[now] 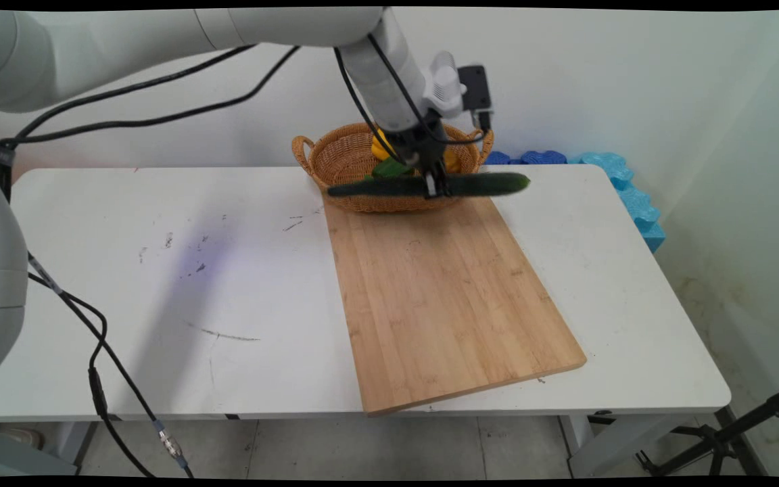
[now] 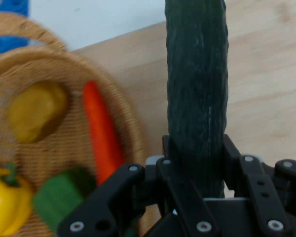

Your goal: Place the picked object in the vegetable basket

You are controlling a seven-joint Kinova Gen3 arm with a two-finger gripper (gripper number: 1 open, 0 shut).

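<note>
The black gripper (image 1: pixel 434 184) is clamped around the middle of a long, dark green cucumber (image 1: pixel 389 187), holding it level in the air. In the main view the cucumber lies crosswise just in front of a woven basket (image 1: pixel 335 159) and over the far edge of a wooden cutting board (image 1: pixel 443 297) on the white table (image 1: pixel 159 284). In the hand view the cucumber (image 2: pixel 197 89) shows a dull, finely pebbled skin, straight and of even thickness, with the fingers (image 2: pixel 233 153) pressed against both its sides. The basket (image 2: pixel 49 59) holds an orange carrot (image 2: pixel 101 131), a yellow pepper (image 2: pixel 5 202), a green piece (image 2: pixel 59 197) and a yellowish-brown lump (image 2: pixel 37 111), perhaps a potato. Blue foam blocks (image 1: pixel 623 186) line the table's far right corner.
</note>
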